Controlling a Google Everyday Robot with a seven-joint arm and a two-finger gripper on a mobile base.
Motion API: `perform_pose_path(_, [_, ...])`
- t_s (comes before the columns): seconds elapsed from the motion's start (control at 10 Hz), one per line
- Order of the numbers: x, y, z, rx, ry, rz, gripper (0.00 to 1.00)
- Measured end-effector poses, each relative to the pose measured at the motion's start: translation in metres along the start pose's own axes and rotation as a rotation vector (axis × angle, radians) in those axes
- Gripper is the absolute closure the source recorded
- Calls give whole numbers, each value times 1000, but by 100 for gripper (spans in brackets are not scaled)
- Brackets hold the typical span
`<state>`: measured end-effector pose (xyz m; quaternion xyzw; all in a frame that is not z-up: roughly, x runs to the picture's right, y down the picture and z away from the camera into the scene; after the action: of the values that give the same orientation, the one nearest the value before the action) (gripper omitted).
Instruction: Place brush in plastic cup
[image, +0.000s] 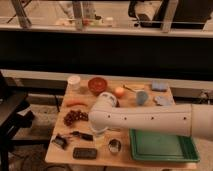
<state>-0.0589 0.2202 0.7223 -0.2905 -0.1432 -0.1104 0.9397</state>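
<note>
The brush (81, 135) lies flat near the table's front left, its black handle pointing right. My white arm (145, 119) reaches in from the right across the middle of the table. At its rounded end my gripper (99, 129) hangs down just right of the brush, mostly hidden by the wrist, open and holding nothing. A blue cup (142, 97) stands at the back right and a white cup (74, 81) at the back left. I cannot tell which is the plastic cup.
On the wooden table (60, 155) are a red bowl (98, 84), an orange (119, 92), a carrot (76, 103), grapes (75, 117), a black block (85, 153), a small metal cup (114, 146) and a green tray (162, 146). A dark chair (12, 112) stands left.
</note>
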Motion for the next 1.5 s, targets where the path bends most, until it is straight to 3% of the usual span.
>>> perform_pose_path(1.2, [-14,-8,37,-33,-19,-7,20])
perform_pose_path(1.5, [-15,-10,45,-43,6,42,41])
